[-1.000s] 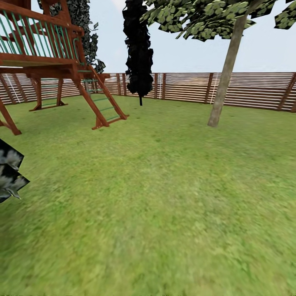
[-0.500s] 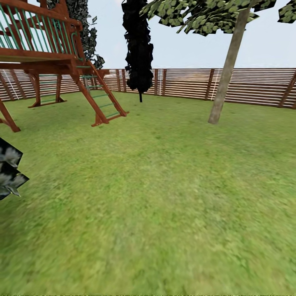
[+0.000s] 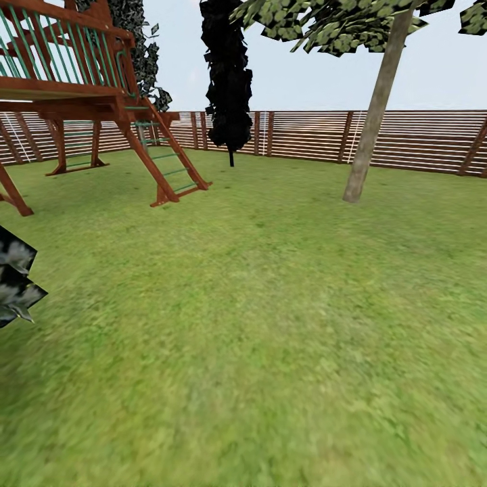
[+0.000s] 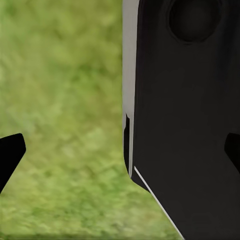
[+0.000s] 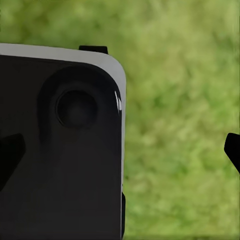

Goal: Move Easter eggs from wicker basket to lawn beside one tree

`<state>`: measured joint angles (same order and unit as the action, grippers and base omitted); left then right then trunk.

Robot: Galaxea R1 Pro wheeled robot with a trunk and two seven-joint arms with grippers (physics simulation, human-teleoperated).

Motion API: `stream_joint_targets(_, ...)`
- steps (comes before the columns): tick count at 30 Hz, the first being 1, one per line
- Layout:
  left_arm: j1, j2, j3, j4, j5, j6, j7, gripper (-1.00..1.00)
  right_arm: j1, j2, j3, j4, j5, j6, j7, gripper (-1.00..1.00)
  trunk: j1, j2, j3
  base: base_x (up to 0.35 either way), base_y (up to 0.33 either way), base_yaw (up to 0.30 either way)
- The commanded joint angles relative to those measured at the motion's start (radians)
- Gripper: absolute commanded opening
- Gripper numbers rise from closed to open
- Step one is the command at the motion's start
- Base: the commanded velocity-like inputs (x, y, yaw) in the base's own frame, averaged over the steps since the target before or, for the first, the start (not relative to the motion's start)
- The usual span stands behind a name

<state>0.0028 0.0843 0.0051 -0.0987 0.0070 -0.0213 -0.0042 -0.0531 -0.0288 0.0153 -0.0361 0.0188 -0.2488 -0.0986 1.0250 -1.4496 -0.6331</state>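
Robot facing open lawn point(image 3: 270, 325), tree point(image 3: 370, 135) standing ahead right near the fence point(image 3: 304, 138).
Left gripper point(image 4: 122, 150) and right gripper point(image 5: 122, 150) hanging over grass beside the dark robot body point(image 4: 185, 125), fingertips spread wide, nothing between; play frame point(image 3: 81, 101) sitting far left, black cypress point(image 3: 228, 74) behind.

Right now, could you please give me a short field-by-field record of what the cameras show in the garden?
ground: the lawn, mottled green grass, spreading to the fence
tree: pale bare trunk ahead right, leaning, dark green crown above
dark tree: narrow black cypress-like tree near the fence
play structure: red-brown wooden frame with a green-runged ladder, ahead left
boundary: slatted wooden fence across the back
left tool: fingertips spread wide, nothing between them, grass below
right tool: fingertips spread wide, nothing held
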Motion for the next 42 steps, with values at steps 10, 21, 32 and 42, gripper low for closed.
stream_joint_targets(10, 0.000, -0.001, -0.002, 0.000, -0.002, -0.002, 0.000, 1.00, -0.001, 0.004, 0.002, -0.001, 0.002, -0.006, -0.004, 1.00, 0.000, 0.000, -0.001, 0.003, 0.000, 0.000)
stream_joint_targets(21, 0.000, -0.001, -0.001, 0.001, -0.001, 0.000, 0.000, 1.00, 0.000, 0.006, 0.000, -0.001, -0.005, -0.006, -0.004, 1.00, 0.000, 0.000, -0.001, 0.279, 0.000, 0.000)
stream_joint_targets(32, 0.000, -0.001, -0.001, 0.001, 0.001, -0.001, 0.000, 1.00, 0.000, 0.004, 0.003, -0.002, 0.001, -0.008, -0.004, 1.00, 0.000, 0.000, -0.001, 0.322, 0.000, 0.000)
stream_joint_targets(42, 0.000, -0.001, -0.001, 0.001, 0.001, -0.002, 0.000, 1.00, 0.000, 0.005, 0.001, -0.002, 0.000, -0.007, -0.004, 1.00, 0.000, 0.000, -0.001, 0.322, 0.000, 0.000)
